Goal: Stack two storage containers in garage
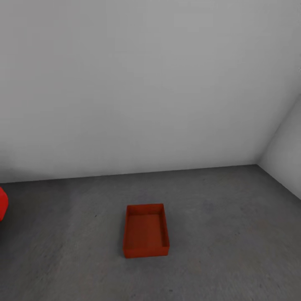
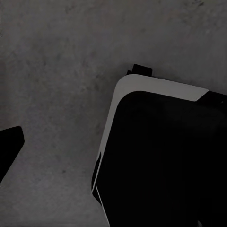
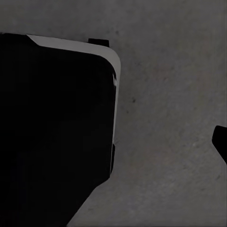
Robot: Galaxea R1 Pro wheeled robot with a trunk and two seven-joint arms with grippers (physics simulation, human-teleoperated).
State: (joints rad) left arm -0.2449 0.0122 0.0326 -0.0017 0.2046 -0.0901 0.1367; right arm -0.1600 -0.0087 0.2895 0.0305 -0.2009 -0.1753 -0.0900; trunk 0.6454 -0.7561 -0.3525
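From the head camera I saw one storage container (image 1: 146,230) sitting open side up on the garage floor (image 1: 217,234), out in the bare part of the room, well apart from the pale grey wall (image 1: 146,83) and from the sliver of red car (image 1: 2,203) at the left edge. It looked empty, with nothing stacked on it. I judged it was set there on purpose as the base of the stack, with room all round for the robot to come up to it; the second bin had yet to go on top.

In the left wrist camera I looked down at the same rough grey concrete, with a large black, pale-edged part of the robot's own body (image 2: 161,156) beside it. A dark tip showed at the frame edge, but I could not tell whether the left hand was spread or pressed together.

The right wrist camera gave the mirror picture, and there too I could not tell the right hand's state.
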